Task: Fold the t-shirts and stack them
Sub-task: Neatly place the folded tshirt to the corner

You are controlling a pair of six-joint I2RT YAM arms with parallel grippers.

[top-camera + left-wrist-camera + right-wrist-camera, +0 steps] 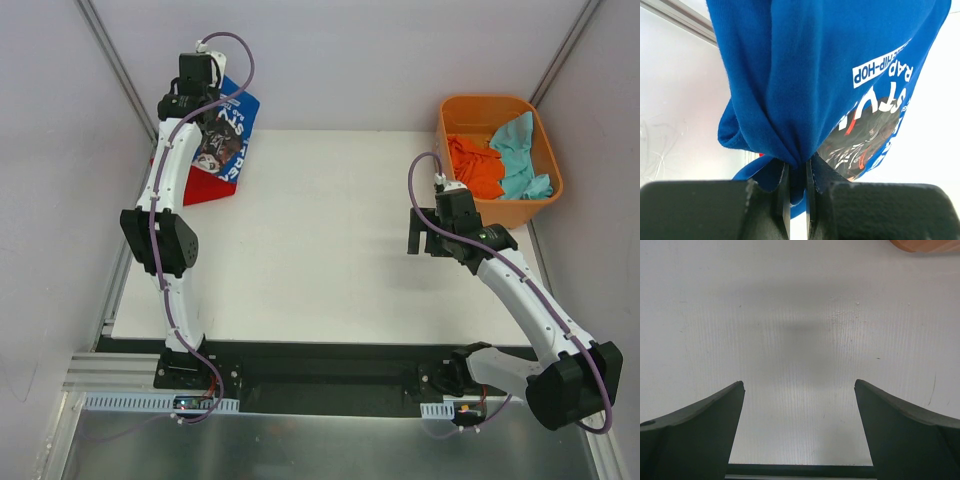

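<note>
My left gripper (797, 167) is pinching a bunched fold of the royal-blue t-shirt (805, 75), right at its tips. My right gripper (799, 385) is spread wide, empty, over the surface (800, 315). Past it, the orange t-shirt (472, 165) and teal t-shirt (520, 150) sit crumpled in the tub (490, 100). Nothing's stacked yet, I reckon.

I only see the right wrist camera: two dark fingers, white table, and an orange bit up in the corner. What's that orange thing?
Observer: That's an orange tub at the far right of the table. An orange t-shirt and a teal t-shirt lie inside it.
Operator: Where's the blue shirt?
Observer: The left gripper is shut on the blue t-shirt, pinching a bunched fold of it.
Operator: Are there any more shirts?
Observer: Yes. In the top camera, a red t-shirt peeks out under the blue one at the far left corner.
</note>
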